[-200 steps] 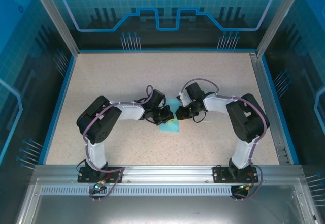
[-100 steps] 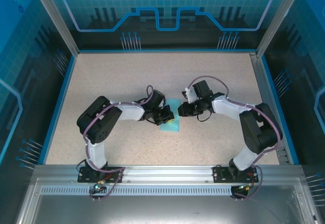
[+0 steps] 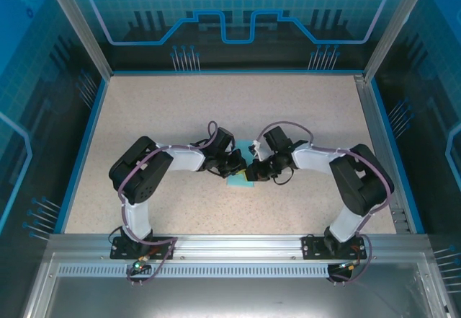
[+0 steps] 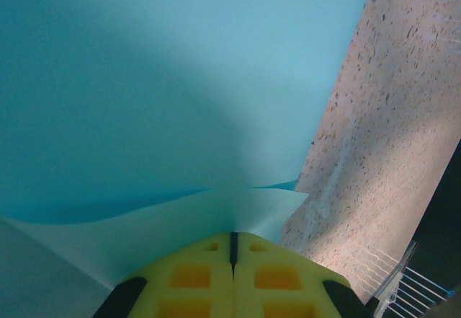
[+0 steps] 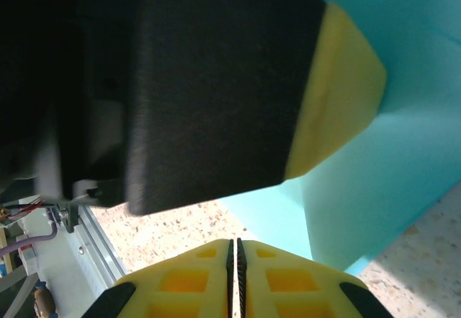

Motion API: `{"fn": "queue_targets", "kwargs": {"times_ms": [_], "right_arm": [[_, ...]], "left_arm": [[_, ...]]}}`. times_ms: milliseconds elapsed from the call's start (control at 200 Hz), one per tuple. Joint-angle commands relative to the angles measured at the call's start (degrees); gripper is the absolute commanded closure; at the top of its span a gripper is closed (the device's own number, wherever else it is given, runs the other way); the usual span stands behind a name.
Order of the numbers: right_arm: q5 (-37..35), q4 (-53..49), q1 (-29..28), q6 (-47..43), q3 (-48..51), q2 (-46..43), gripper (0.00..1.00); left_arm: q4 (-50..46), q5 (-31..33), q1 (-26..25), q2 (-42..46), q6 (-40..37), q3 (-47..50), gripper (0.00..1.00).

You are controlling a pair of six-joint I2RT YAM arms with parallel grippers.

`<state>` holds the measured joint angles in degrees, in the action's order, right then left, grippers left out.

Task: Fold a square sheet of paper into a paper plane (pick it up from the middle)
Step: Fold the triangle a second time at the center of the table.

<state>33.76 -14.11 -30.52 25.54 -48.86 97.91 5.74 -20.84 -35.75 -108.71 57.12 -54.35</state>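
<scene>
The paper [image 3: 239, 182] is thin, matte and light turquoise. It lies near the middle of the speckled beige tabletop [image 3: 158, 109], between the two arms. From above only a small patch of it shows, because the left gripper [image 3: 240, 165] and right gripper [image 3: 253, 172] meet tip to tip over it.

The left wrist view gives what the overhead view cannot. The paper [image 4: 180, 80] is a smooth, unmarked sheet with a straight edge against the grainy tabletop [image 4: 389, 116]. A paler layer rises in a soft curve to a peak at the left gripper [image 4: 232, 235]. Its yellow waffle-patterned pads [image 4: 194, 275] are pressed together, and the paper looks pinched at their seam.

In the right wrist view the right gripper [image 5: 232, 242] is slightly open, its yellow pads parted by a narrow gap with nothing visible between them. Just ahead is a blocky black finger [image 5: 216, 80] of the left gripper, with the paper [image 5: 374, 166] standing up against its yellow pad [image 5: 338, 94].
</scene>
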Motion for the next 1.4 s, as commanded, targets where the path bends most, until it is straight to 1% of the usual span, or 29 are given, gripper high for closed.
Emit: {"fn": "queue_targets", "kwargs": {"times_ms": [0,325,495,855,925,1015,1175,1265,1395], "right_arm": [[-0.87,-0.84,-0.36,0.92,-1.07,2.02,0.88],[-3.23,-2.36,0.24,-0.28,-1.15,3.07,0.87],[-3.35,-2.88,0.79,-1.25,0.18,3.92,0.87],[-5.36,-3.77,1.26,-0.36,2.58,5.55,0.87],[-4.76,-3.07,1.24,-0.14,3.06,6.37,0.87],[-5.38,-4.60,1.39,0.17,2.92,6.99,0.88],[-4.27,-5.91,1.36,-0.28,3.42,6.20,0.87],[-2.33,-5.41,1.35,-0.22,4.11,6.68,0.87],[-2.62,-5.25,1.50,0.23,5.34,5.86,0.86]], "left_arm": [[-2.40,0.21,-0.64,-0.37,0.87,0.47,1.00],[-2.66,0.21,-0.63,-0.37,0.66,0.38,1.00],[-2.57,0.31,-0.64,-0.49,0.62,0.40,1.00],[-2.49,0.45,-0.64,-0.63,0.88,0.54,1.00],[-2.46,0.54,-0.64,-0.72,0.85,0.56,1.00],[-2.53,0.62,-0.64,-0.64,0.90,0.64,1.00],[-2.29,0.89,-0.64,-0.50,1.11,1.00,1.00],[-2.30,1.04,-0.58,-0.54,1.12,0.91,1.00],[-2.65,1.16,-0.64,-0.59,1.09,0.81,1.00]]}}
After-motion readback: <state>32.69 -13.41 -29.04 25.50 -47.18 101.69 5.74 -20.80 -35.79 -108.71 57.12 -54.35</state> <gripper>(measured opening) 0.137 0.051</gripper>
